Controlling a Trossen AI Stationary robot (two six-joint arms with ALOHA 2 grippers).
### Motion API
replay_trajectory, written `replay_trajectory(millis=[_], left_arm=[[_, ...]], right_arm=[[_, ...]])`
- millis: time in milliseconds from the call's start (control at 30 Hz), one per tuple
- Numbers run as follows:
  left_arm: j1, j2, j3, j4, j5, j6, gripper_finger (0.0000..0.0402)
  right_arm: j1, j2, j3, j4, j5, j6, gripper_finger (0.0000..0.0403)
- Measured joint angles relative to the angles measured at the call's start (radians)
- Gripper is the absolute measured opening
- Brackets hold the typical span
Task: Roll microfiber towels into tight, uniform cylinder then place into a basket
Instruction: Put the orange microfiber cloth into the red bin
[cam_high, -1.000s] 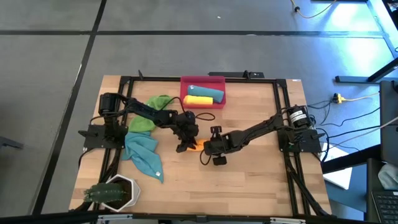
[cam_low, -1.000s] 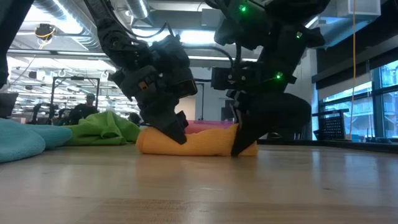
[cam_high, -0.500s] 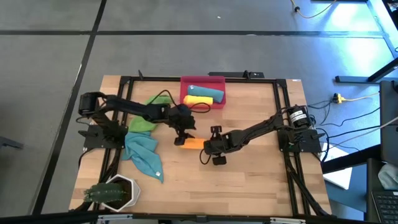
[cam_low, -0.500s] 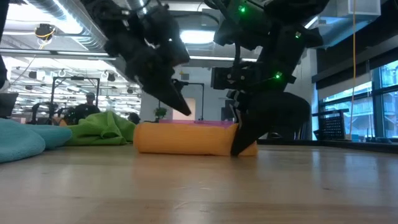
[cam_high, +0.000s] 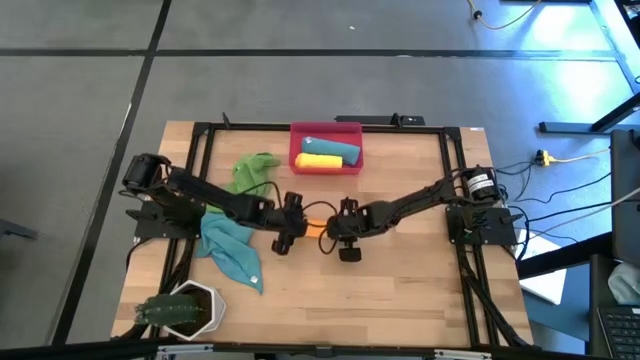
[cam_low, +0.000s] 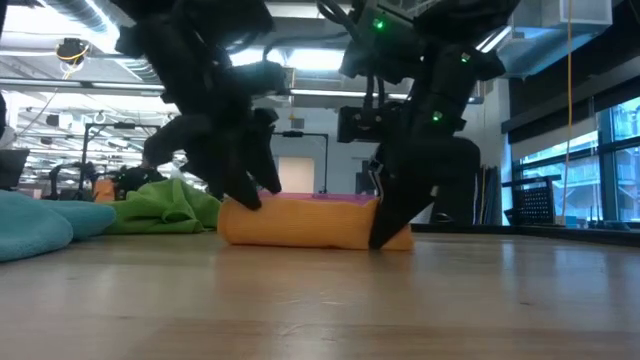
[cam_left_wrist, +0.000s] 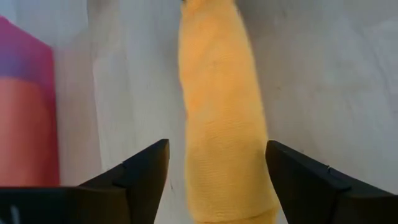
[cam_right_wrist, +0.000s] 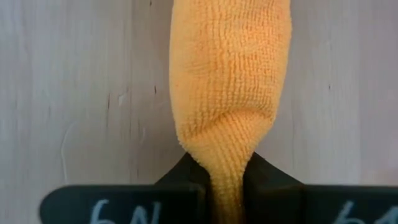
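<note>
The right gripper (cam_right_wrist: 227, 186) stayed with its jaws clamped on one end of the rolled orange towel (cam_low: 310, 222) lying on the tabletop (cam_high: 420, 280). The left gripper (cam_left_wrist: 214, 180) had dropped back low, jaws apart astride the roll's other end. Beyond stood the basket (cam_high: 326, 150).

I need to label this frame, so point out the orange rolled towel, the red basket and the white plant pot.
orange rolled towel (cam_low: 300, 222): low view, middle of the roll's side.
red basket (cam_high: 353, 130): high view, its right rim.
white plant pot (cam_high: 203, 297): high view, its white rim.
</note>
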Motion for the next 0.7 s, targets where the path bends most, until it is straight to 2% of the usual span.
replay_trajectory(millis=[433,567,700], left_arm=[[-0.026,0.089,0.000,-0.044,-0.030,-0.055,0.0264],[-0.022,0.111,0.003,-0.038,-0.033,-0.057,0.0237],[-0.023,0.128,0.004,-0.035,-0.035,-0.056,0.0180]], right_arm=[[-0.007,0.000,0.000,0.005,-0.025,0.006,0.0027],[-0.007,0.000,0.000,0.005,-0.026,0.006,0.0027],[-0.007,0.000,0.000,0.005,-0.026,0.006,0.0027]])
